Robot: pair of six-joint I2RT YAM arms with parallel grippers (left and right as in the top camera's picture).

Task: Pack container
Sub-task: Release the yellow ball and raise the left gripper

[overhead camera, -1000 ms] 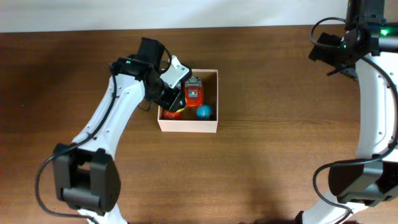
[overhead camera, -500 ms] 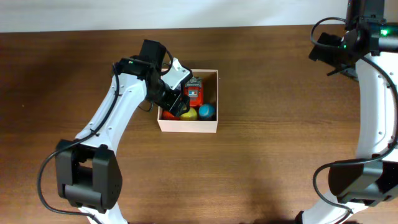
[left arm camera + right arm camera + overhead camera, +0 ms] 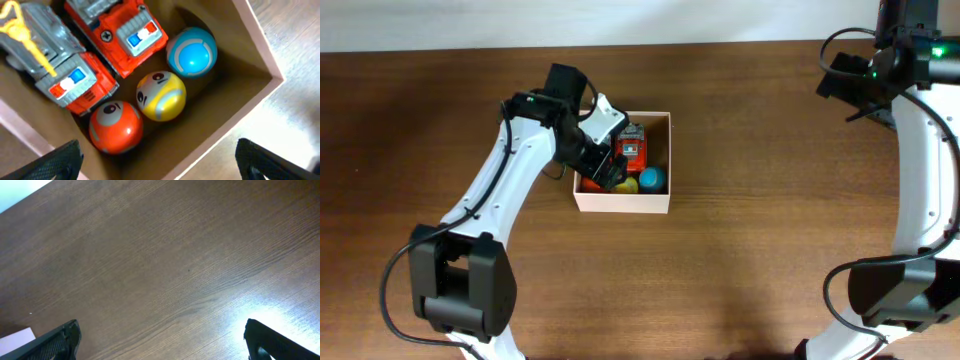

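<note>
The container (image 3: 622,203) is a shallow cream-walled box at mid-table, tan inside (image 3: 220,120). In it lie two red toy fire trucks (image 3: 116,30), a blue ball (image 3: 191,51), a yellow ball (image 3: 161,95) and an orange-red ball (image 3: 115,127). My left gripper (image 3: 605,172) hovers over the box's left half, open (image 3: 161,165), holding nothing; its fingertips (image 3: 60,162) straddle the box's near corner above the orange-red ball. My right gripper (image 3: 842,85) is far off at the table's back right, open (image 3: 162,342) over bare wood.
The dark wooden table (image 3: 770,260) surrounds the box. In the overhead view the left arm (image 3: 510,170) crosses the table left of the box. A pale corner of something (image 3: 15,339) shows at the lower left of the right wrist view.
My left gripper has gone from half open to fully open over the box. The yellow ball, mostly hidden one second ago, now lies beside the blue ball. The right arm has not moved.
</note>
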